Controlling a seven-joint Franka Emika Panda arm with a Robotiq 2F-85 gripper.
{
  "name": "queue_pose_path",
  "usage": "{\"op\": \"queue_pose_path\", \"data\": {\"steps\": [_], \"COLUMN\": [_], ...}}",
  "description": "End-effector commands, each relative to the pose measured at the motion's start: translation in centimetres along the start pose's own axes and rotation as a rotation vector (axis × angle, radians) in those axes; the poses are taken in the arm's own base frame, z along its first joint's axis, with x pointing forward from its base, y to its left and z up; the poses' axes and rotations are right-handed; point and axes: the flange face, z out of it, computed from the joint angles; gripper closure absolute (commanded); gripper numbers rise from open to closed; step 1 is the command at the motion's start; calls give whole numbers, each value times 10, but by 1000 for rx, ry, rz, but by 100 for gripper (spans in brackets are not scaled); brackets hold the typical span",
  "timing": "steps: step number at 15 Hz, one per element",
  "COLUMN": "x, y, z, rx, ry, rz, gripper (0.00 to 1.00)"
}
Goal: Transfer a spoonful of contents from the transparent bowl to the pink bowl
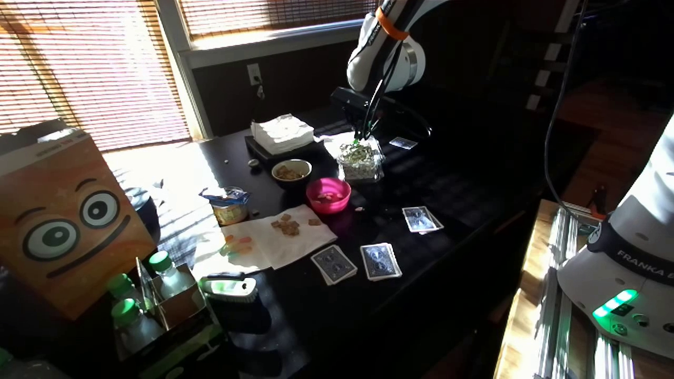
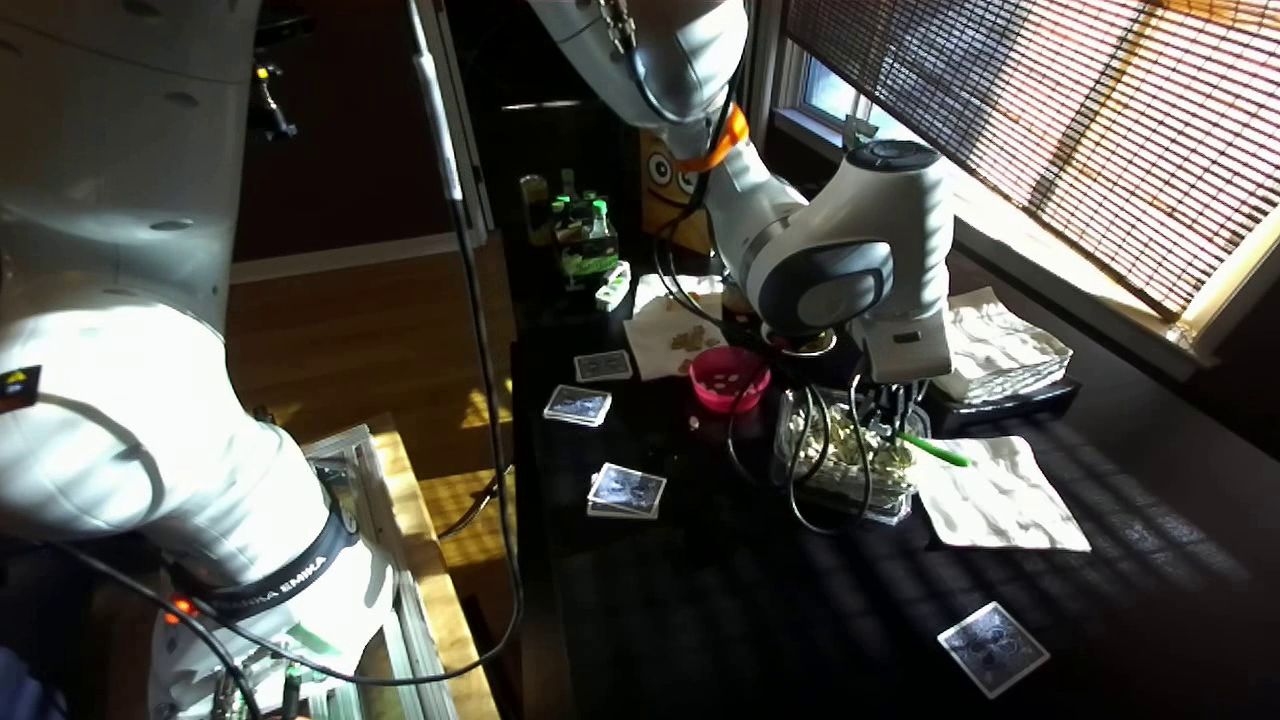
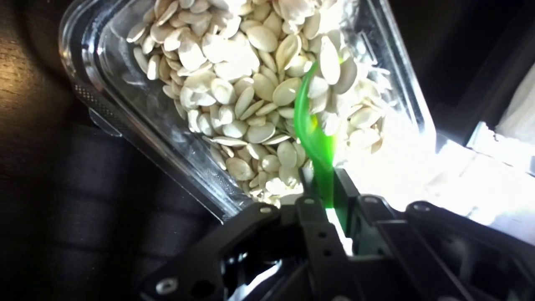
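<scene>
Scooping judged in hand; claw [image 3: 327, 188] grips green spoon [image 3: 308, 131], seeds [image 3: 329, 67] aboard; next move calls for level lift from clear tub [image 3: 167, 144] toward pink bowl [image 1: 330, 206].

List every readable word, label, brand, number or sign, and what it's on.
"FRANKA EMIKA": black base band, pieced from both exterior views.
"FRANK", rest unclear: raised arm.
Yellow triangle: black sticker, lower on that arm.
Too small or blurred: print on orange box, tub and bottle carton.
</scene>
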Motion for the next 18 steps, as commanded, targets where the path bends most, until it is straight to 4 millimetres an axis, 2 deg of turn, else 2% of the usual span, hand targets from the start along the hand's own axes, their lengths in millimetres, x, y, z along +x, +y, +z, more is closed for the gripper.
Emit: {"op": "queue_pose_path", "data": {"steps": [1,7,13,18], "x": [2,3,-15,-41], "y": [7,11,28,41], "z": [-11,-19,-37,-56], "rx": [24,36,41,32], "ry": [-17,-30,-46,-80], "rz": [7,0,-34,-76], "gripper": [96,96,96,96]}}
